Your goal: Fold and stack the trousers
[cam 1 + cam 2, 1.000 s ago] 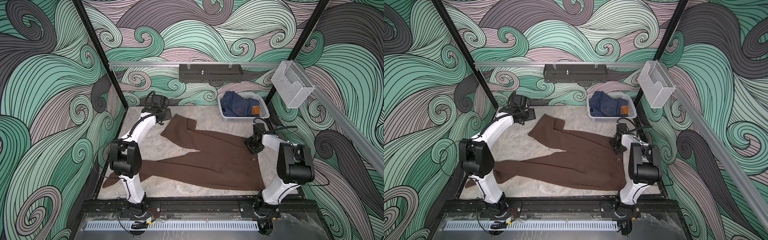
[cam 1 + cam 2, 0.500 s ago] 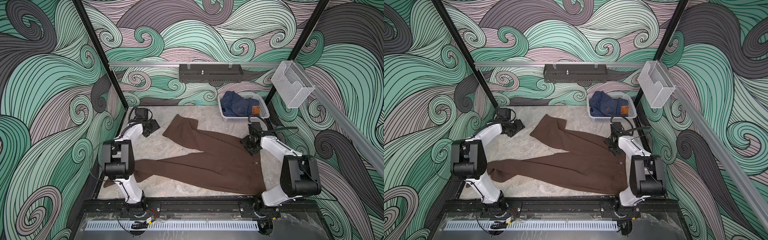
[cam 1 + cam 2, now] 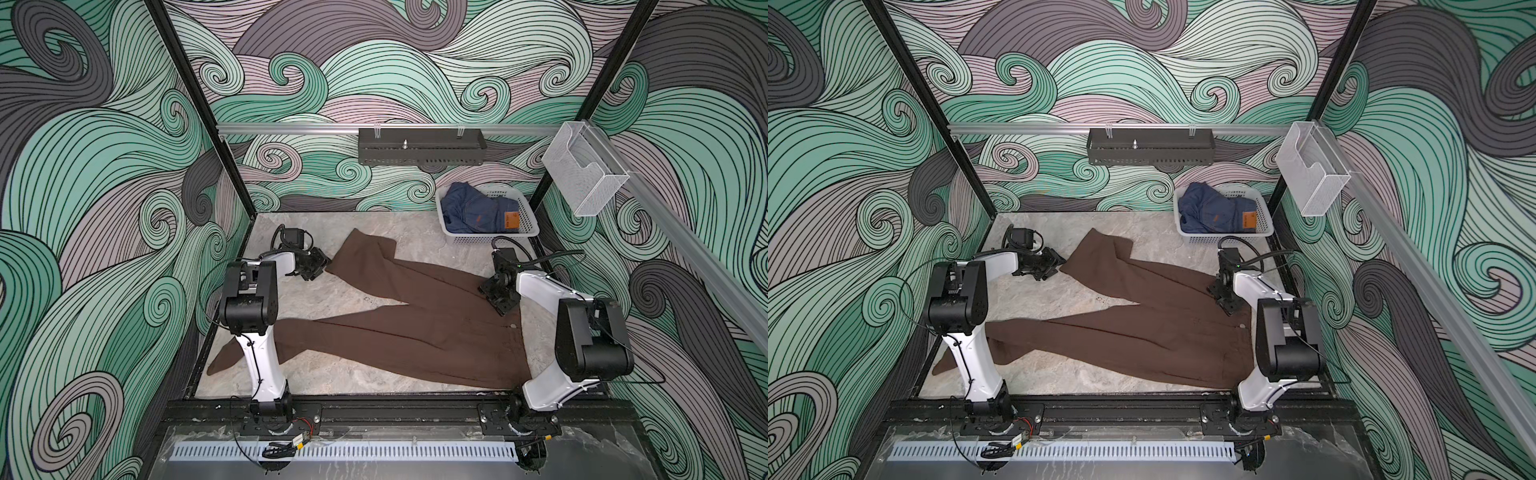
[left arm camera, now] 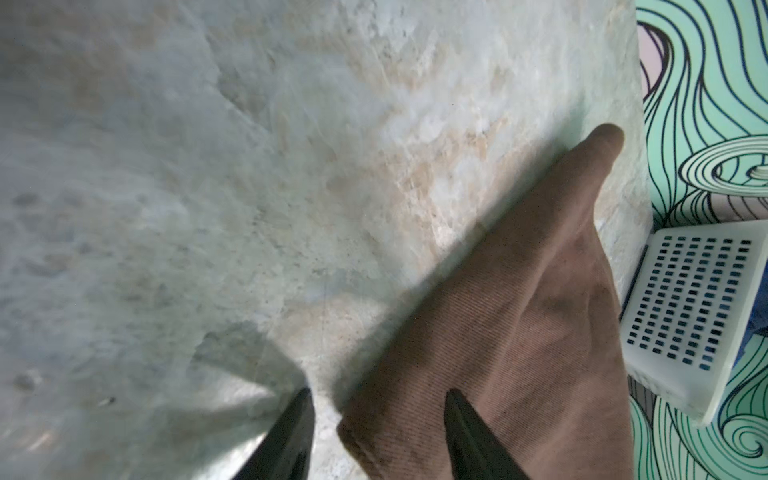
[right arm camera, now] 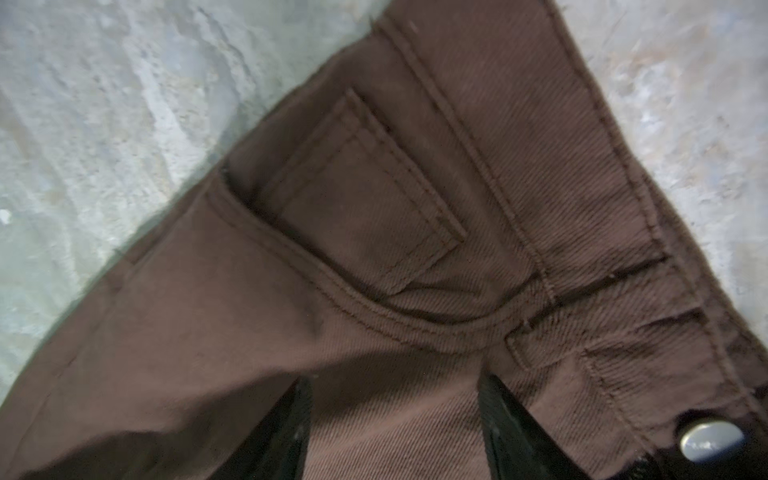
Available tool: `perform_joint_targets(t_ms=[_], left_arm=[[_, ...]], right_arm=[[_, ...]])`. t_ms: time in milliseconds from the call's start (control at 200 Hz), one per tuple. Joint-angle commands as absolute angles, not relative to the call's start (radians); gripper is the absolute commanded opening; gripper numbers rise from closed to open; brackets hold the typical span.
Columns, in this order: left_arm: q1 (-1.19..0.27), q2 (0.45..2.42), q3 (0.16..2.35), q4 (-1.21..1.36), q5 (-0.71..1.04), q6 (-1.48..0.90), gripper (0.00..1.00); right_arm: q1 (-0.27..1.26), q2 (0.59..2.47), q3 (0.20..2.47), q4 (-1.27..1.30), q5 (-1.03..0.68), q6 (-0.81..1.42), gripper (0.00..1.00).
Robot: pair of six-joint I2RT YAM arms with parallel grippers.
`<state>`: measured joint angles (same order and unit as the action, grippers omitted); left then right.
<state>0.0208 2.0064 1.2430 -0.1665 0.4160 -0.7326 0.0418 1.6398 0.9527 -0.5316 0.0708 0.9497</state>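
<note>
The brown trousers (image 3: pixel 415 332) (image 3: pixel 1142 328) lie spread flat on the marble table, waistband to the right, legs running left. The far leg ends at the back; the near leg's end lies just inside the left edge. My left gripper (image 3: pixel 322 266) (image 3: pixel 1059 264) sits low at the far leg's hem. In the left wrist view its jaws (image 4: pixel 378 395) stand apart with the hem corner (image 4: pixel 519 332) between them. My right gripper (image 3: pixel 492 291) (image 3: pixel 1223 293) hovers over the waistband's back end, open (image 5: pixel 395 382) above the pocket fabric (image 5: pixel 374 208).
A white basket (image 3: pixel 486 239) (image 3: pixel 1219 237) (image 4: pixel 685 299) holding blue jeans (image 3: pixel 473 212) stands at the back right, just behind the right gripper. A black tray (image 3: pixel 419 147) and a wire holder (image 3: pixel 582 174) hang on the rails above. Patterned walls close in three sides.
My left gripper came forward from the back left corner and moved right, up to the far leg's hem. The right gripper shifted only slightly over the waistband.
</note>
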Motion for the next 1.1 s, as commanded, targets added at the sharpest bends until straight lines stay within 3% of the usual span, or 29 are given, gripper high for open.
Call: perform_joint_targets(t_ms=[0,170,370,705,1096], left_arm=[[0.006,2.029,1.238,-0.123,0.465,-0.753,0.46],[-0.018,2.019,1.238,-0.134,0.479,-0.74,0.43],[-0.018,1.938,1.246,-0.192,0.435,-0.709,0.0],[-0.042,1.67,1.536,-0.552,0.25,-0.509,0.0],[-0.115,1.775,1.598,-0.667,0.129,-0.429,0.0]], right_arm=[[0.045,1.658,0.94,-0.525,0.082,0.949,0.64],[0.043,1.655,0.929,-0.52,0.082,0.953,0.64],[0.038,1.649,0.92,-0.519,0.093,0.949,0.63],[0.02,1.722,0.95,-0.518,0.116,0.951,0.62],[0.021,1.776,0.967,-0.507,0.104,0.936,0.6]])
